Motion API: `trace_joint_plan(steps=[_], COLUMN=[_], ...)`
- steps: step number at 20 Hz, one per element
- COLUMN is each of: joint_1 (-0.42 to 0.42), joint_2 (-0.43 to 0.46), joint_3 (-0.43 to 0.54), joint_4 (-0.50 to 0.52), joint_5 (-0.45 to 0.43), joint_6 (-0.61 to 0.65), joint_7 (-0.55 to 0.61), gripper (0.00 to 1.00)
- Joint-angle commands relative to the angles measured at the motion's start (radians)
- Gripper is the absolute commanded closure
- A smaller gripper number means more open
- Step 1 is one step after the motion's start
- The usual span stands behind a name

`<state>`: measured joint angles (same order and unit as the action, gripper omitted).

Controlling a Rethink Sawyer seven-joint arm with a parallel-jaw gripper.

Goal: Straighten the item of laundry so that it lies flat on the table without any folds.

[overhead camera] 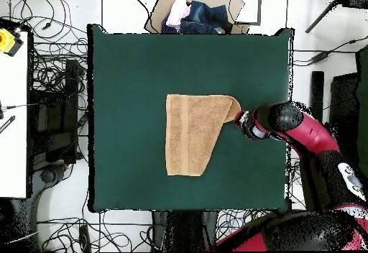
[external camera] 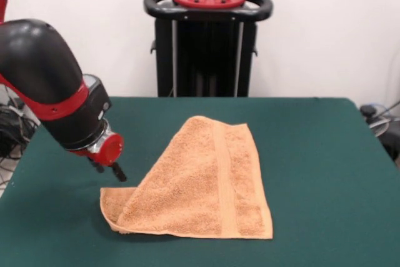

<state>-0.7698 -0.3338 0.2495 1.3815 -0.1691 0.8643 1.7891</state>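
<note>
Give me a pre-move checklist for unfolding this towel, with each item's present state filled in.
1. Towel lies flat with no folds: not ok; one corner is folded over, leaving a slanted edge.
2. Gripper is next to the folded corner: ok; it hangs just beside the towel's corner tab.
3. Gripper open or shut: open.
4. Gripper is touching the cloth: cannot tell.
5. Free table around the towel for spreading: ok; bare green cloth shows on every side.
6. Towel well inside the table edges: ok; in the overhead view it sits near the middle.
</note>
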Motion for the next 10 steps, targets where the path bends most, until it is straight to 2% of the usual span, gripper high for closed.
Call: trace_joint_plan(steps=[1,10], joint_1=[0.009,0.015], joint_2=[0.021,0.013], joint_3=[0.102,0.093], joint_4=[0.099,0.127], joint_5=[0.073,0.074], joint_6=[0.036,-0.029], joint_7=[0.021,0.021], gripper=[0.0,0.0])
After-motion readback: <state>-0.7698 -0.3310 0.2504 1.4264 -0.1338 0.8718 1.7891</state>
